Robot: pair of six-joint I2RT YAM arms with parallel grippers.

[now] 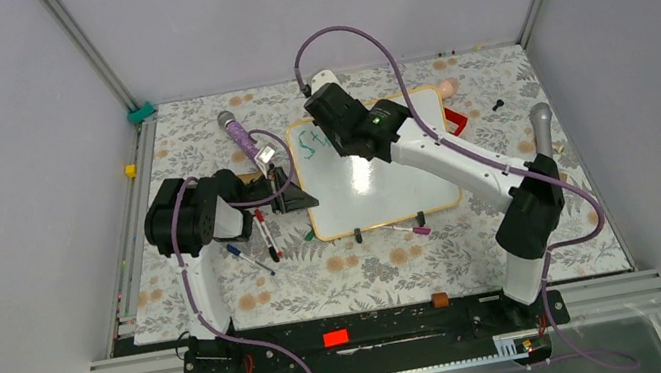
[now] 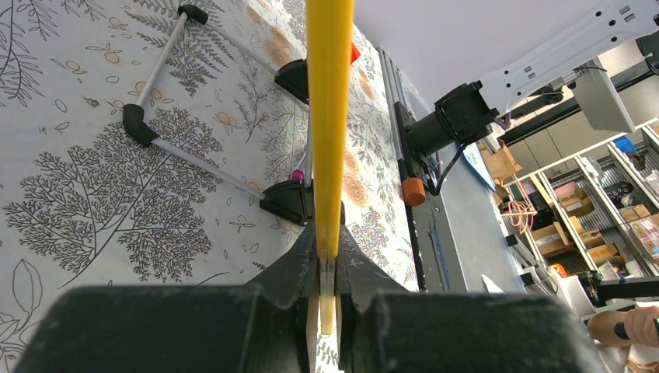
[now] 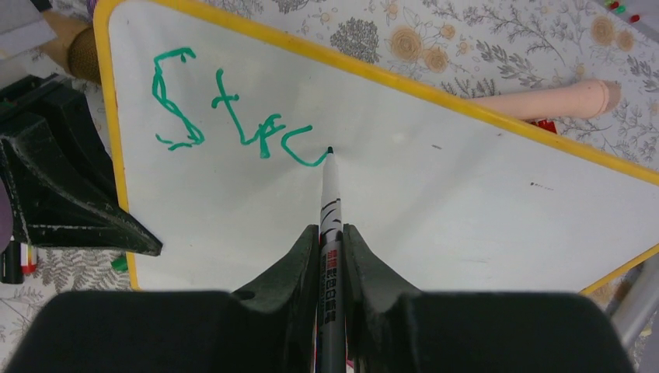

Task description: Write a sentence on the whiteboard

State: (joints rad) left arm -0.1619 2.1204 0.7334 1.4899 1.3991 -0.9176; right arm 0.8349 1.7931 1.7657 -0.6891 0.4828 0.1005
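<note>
The whiteboard (image 1: 378,189) stands propped at a slant on the flowered table, yellow-framed, with two black feet on its near edge. My left gripper (image 1: 293,196) is shut on the frame of its left edge; in the left wrist view the yellow frame (image 2: 329,116) runs straight out from between the shut fingers (image 2: 299,264). My right gripper (image 3: 332,231) is shut on a white marker (image 3: 330,194), whose green tip touches the board (image 3: 435,202). The sentence (image 3: 233,109) reads "Str" in green, with an unfinished curved stroke ending at the tip. The same letters (image 1: 309,142) show partly under the right wrist.
Several loose markers (image 1: 259,239) lie left of the board, and a pink-capped one (image 1: 412,229) by its near edge. A purple-handled microphone (image 1: 240,136) lies behind the left gripper. A peach object (image 3: 544,101) and a red piece (image 1: 457,120) sit at the board's far right.
</note>
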